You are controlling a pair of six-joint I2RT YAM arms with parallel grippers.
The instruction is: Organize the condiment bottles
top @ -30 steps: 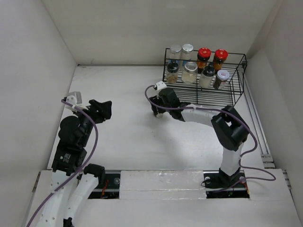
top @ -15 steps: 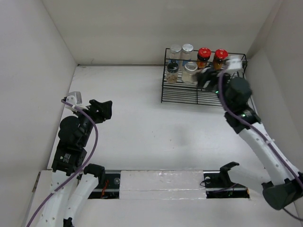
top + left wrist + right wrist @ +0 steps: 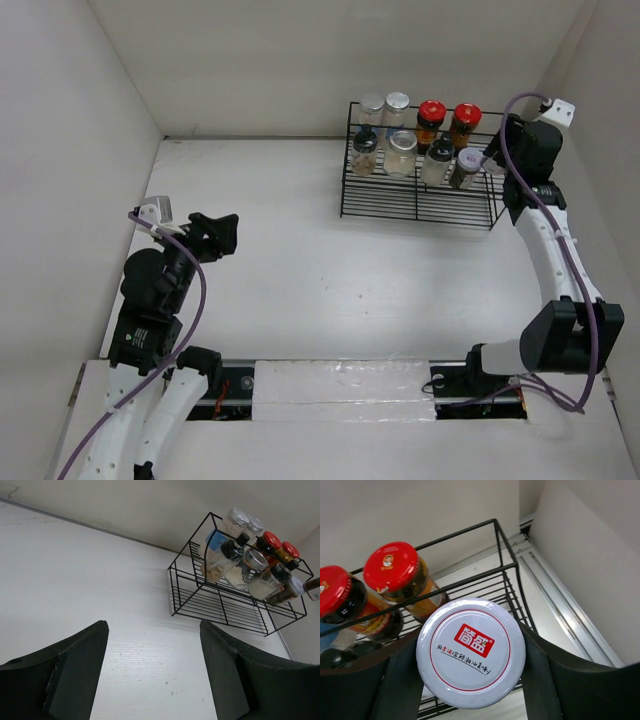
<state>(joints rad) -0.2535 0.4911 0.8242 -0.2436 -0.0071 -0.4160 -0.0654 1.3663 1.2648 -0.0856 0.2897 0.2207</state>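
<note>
- Right pincer (image 3: pixel 470 655) is clamping the white-lidded jar (image 3: pixel 470 630) by its lid, with a finger pressing on either side. The left pincer (image 3: pixel 154 630) is hanging released and empty above the table (image 3: pixel 100 580), well apart from everything.
- Across the table, the black wire rack (image 3: pixel 415 200) is sitting in the far right corner. It looks light, so an arm leaning on it may be sliding it or rocking it.
- Inside that rack the condiment bottles (image 3: pixel 402 142) are standing close together in two rows, silver-lidded and blue-labelled ones toward the left. The rack's top wire is running just beside the held jar, so a sideways pull is risking a snag.
- Two red-capped jars (image 3: pixel 390 567) are standing near the held jar. A careless swing could be knocking them into their neighbours.
- At the right end of the front row, the held jar is sitting at the rack's end wire. Whether its base is resting on the shelf I cannot tell, so letting go too early may be dropping it or tipping it.
- Its lid is smooth and round, giving the fingers little to bite. The jar could be slipping down or twisting loose under a quick lift.
</note>
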